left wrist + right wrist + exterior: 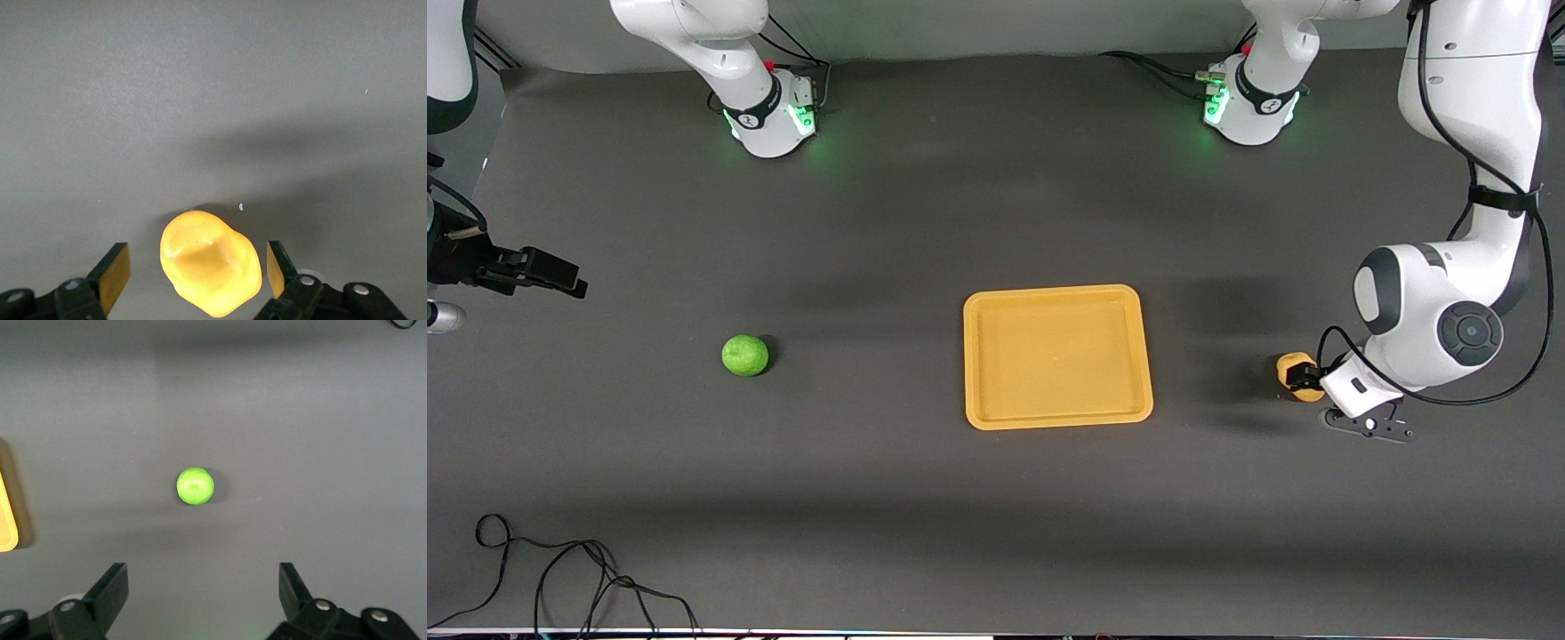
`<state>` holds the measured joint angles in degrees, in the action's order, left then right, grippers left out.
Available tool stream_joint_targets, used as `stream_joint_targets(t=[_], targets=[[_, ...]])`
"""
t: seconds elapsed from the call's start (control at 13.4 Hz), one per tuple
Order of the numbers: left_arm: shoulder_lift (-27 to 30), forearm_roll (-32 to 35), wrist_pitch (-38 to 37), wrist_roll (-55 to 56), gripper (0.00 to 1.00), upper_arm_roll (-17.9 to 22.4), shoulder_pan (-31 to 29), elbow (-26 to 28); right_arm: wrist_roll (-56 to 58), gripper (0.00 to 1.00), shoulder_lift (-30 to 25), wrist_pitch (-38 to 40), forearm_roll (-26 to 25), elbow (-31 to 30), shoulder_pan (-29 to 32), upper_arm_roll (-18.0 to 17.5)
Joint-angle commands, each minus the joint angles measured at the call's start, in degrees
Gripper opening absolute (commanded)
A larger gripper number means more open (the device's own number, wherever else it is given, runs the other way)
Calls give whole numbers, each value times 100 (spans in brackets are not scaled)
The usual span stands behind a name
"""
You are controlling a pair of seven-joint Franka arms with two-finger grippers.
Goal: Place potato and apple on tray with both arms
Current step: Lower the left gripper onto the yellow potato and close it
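Tabletop (978, 204): dark grey surface carrying the tray, the apple and the potato; a loose black cable (560, 578) lies at the edge nearest the front camera, toward the right arm's end.
Tray (1058, 420): yellow-orange, flat, low rim, near the middle of the tabletop; nothing lies in it.
Apple (745, 355): green and round, resting on the tabletop toward the right arm's end, well apart from the tray. In the right wrist view it sits alone (195, 486), with a strip of the tray's rim at the edge of that view (7, 520).
Potato (1294, 372): lumpy, glossy yellow, on the tabletop toward the left arm's end, well apart from the tray.
Left end effector (1307, 378): down at the potato, fingers apart and standing on either side of it. In the left wrist view the potato (210, 270) lies between the two pads (115, 273), with a gap showing at each side; neither pad touches it.
Right end effector (538, 271): up in the air over the right arm's end of the tabletop, fingers (110, 590) wide apart and holding nothing; the apple lies well clear of it.
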<state>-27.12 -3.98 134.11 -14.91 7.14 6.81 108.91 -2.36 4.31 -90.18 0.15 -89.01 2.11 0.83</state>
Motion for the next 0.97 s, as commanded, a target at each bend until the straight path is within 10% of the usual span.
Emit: stream_joint_targets(t=[0.0,0.67,0.9], targets=[[102,-85,439,-135,92,7,48,455,86,100,0,36,38,33,-27,40],[-188,-85,1248,-135,86,7,40,790,86,100,0,36,47,25,-27,40],[-250,-85,1310,-135,63,7,40,790,95,100,0,36,38,25,-27,40]])
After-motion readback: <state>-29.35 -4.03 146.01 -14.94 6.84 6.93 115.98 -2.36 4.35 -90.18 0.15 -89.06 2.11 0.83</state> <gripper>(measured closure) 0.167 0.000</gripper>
